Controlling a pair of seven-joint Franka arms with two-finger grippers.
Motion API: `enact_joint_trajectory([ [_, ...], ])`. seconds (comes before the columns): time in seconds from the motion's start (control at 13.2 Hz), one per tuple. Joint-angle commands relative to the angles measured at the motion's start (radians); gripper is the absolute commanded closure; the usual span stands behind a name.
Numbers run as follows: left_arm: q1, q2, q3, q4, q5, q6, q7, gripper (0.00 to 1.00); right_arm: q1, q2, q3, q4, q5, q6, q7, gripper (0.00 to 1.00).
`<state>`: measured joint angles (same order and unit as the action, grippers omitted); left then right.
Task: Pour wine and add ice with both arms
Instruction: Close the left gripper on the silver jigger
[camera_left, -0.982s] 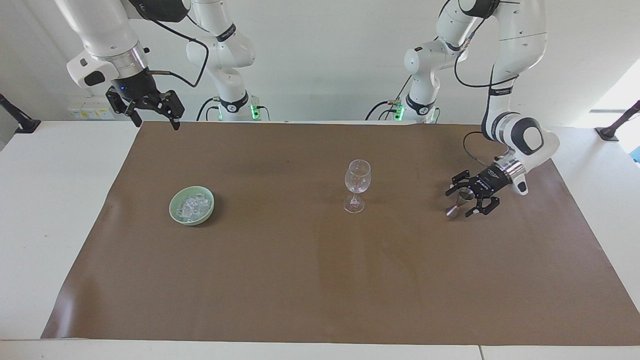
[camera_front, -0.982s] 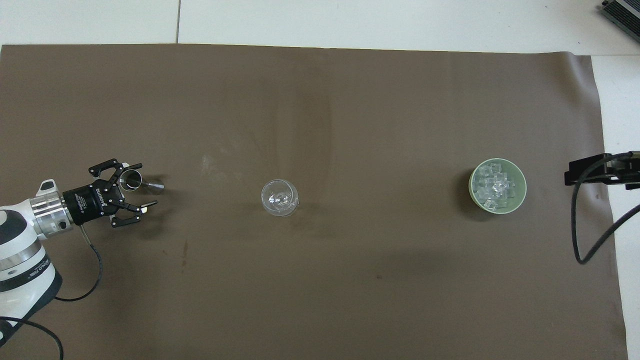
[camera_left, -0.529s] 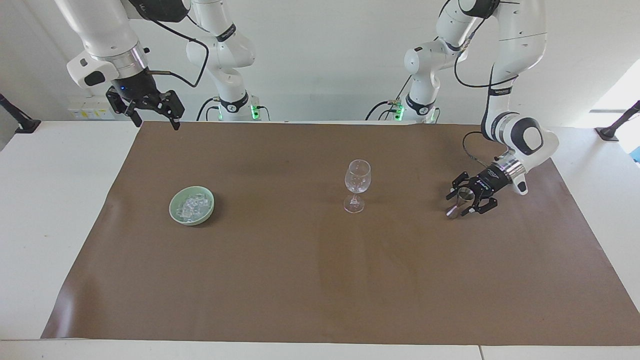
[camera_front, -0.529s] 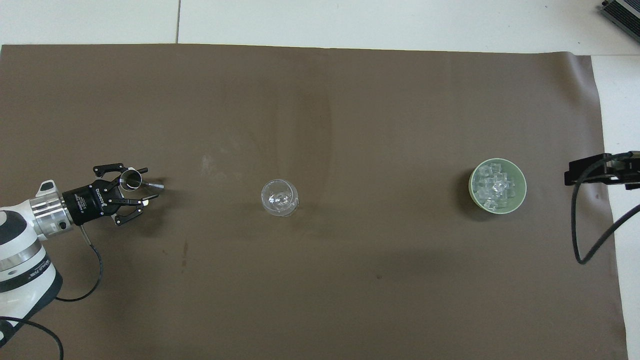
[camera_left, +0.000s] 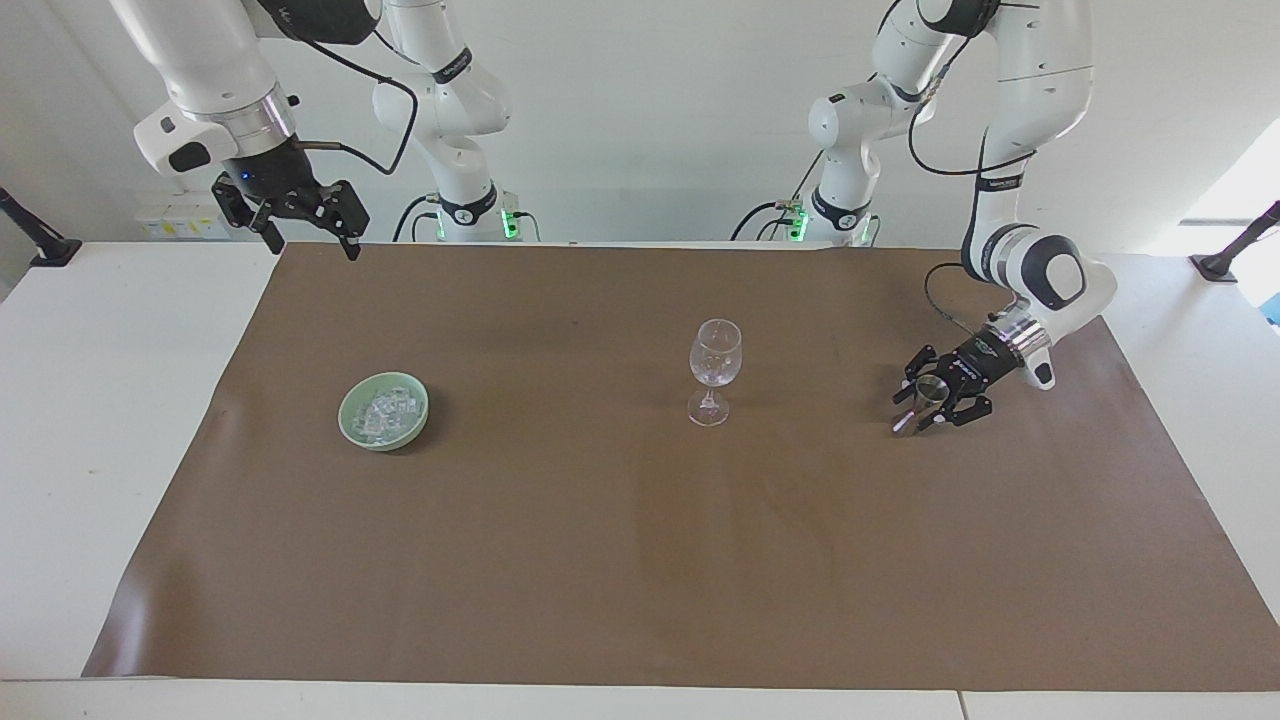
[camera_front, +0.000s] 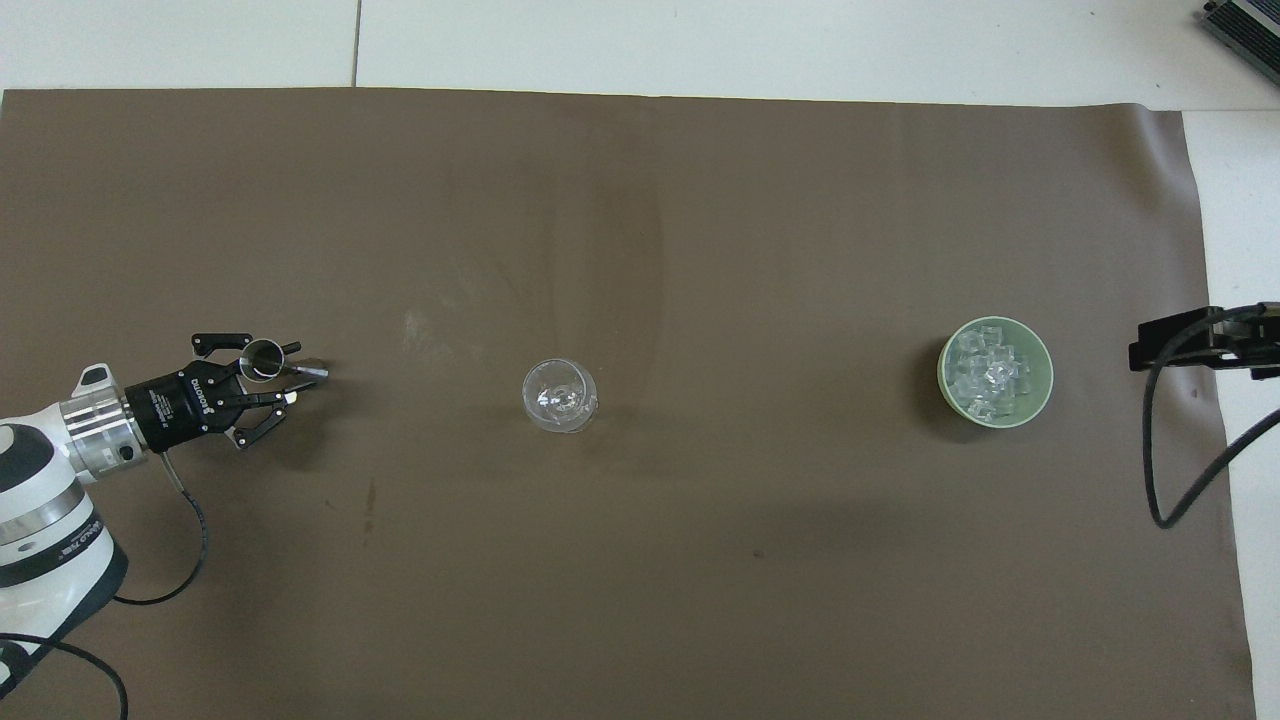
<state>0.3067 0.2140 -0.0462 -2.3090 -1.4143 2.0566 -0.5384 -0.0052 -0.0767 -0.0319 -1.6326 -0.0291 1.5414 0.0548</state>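
A small metal jigger (camera_left: 926, 398) stands on the brown mat toward the left arm's end of the table. My left gripper (camera_left: 921, 409) lies low and level around the jigger (camera_front: 266, 358), its jaws narrowed with a small gap still showing beside it. An empty-looking wine glass (camera_left: 715, 370) stands mid-mat. The pale green bowl (camera_left: 350, 423) holding the ice (camera_left: 385, 412) sits toward the right arm's end. My right gripper (camera_left: 312, 245) waits open, raised over the mat's edge at its own end of the table. The wine is out of view.
The brown mat (camera_left: 640, 560) covers most of the white table. From overhead, the glass (camera_front: 560, 395) and the bowl (camera_front: 944, 389) stand about level, with wide bare mat between and around them. A black cable (camera_front: 1165, 490) hangs from the right arm.
My left gripper's jaws have narrowed steadily around the jigger over the last second. The jigger, the glass, the bowl and the right arm have stayed put.
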Motion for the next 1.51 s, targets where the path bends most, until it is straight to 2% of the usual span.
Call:
enact_joint_trajectory([
  [0.0, 0.000, -0.008, 0.005, -0.018, -0.025, 0.016, 0.015, 0.62, -0.002, -0.006, 0.003, -0.004, 0.011, -0.011, 0.014, 0.00],
  [0.3, 0.002, -0.008, 0.005, -0.018, -0.032, 0.014, 0.014, 0.74, -0.002, -0.006, 0.003, -0.004, 0.012, -0.011, 0.014, 0.00],
  [0.91, 0.002, -0.008, 0.005, -0.018, -0.037, 0.013, 0.012, 0.91, -0.002, -0.008, 0.003, -0.004, 0.012, -0.011, 0.014, 0.00],
  [1.06, 0.002, -0.008, 0.005, -0.018, -0.037, 0.007, 0.009, 1.00, -0.002, -0.006, 0.003, -0.004, 0.011, -0.011, 0.014, 0.00],
  [1.44, -0.001, -0.008, 0.005, -0.009, -0.072, -0.010, -0.011, 1.00, -0.002, -0.006, 0.003, -0.004, 0.012, -0.011, 0.014, 0.00],
])
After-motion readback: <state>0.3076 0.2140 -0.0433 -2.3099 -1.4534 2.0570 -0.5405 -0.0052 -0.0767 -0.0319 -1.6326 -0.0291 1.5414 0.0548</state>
